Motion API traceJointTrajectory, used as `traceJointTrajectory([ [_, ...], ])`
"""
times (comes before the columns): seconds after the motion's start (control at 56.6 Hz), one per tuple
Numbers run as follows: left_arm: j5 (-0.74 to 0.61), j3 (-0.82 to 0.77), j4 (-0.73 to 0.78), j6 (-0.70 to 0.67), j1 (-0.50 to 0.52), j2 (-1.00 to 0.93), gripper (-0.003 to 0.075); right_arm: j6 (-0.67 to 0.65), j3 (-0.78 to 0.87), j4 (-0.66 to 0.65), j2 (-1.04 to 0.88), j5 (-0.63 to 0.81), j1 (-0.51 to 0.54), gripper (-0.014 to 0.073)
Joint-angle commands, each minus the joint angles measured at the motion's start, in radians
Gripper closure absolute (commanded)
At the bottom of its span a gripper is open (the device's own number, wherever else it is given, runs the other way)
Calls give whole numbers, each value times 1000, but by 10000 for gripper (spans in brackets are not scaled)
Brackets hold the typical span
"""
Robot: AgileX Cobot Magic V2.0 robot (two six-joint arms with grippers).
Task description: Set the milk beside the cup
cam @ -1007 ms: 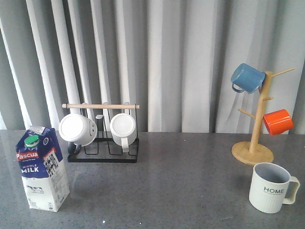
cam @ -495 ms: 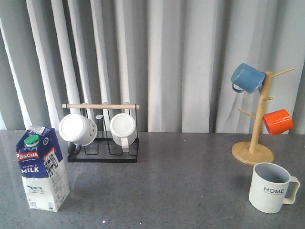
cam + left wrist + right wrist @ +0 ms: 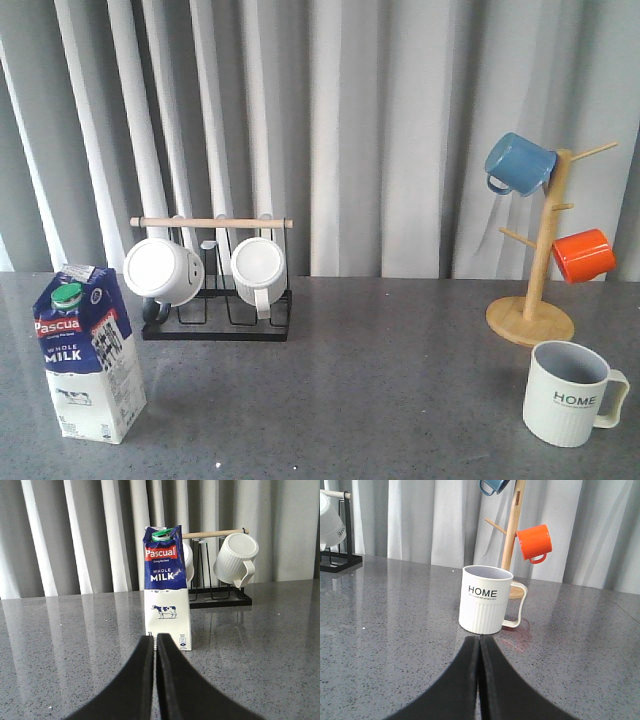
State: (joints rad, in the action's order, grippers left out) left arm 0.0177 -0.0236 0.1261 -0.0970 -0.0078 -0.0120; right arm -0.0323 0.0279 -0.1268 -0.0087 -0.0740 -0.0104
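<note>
Nothing has moved over the last second: the milk (image 3: 88, 352) stands lower left on the tabletop (image 3: 380, 380), well apart from the cup (image 3: 570, 392) lower right. Both jaws pressed together; carrying not begun.

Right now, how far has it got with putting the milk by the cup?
Nothing looks done yet. The milk stands far left, the cup far right. Nothing is in hand: the left pincer is shut, empty, facing the carton. Grasping, carrying and placing remain.
</note>
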Motion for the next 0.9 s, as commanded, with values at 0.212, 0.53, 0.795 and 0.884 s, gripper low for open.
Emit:
traceJointTrajectory([
  [0.212, -71, 21, -10, -2, -6, -12, 726, 9, 9, -13, -17, 74, 4, 602],
  [0.53, -335, 118, 41, 30, -6, 18, 726, -65, -57, 86, -10, 494, 4, 602],
  [0.795, 49, 583, 41, -194, -6, 405, 726, 42, -561, 127, 381, 52, 4, 602],
  [0.884, 153, 704, 42, -309, -6, 498, 726, 21, -713, 166, 521, -129, 4, 602],
])
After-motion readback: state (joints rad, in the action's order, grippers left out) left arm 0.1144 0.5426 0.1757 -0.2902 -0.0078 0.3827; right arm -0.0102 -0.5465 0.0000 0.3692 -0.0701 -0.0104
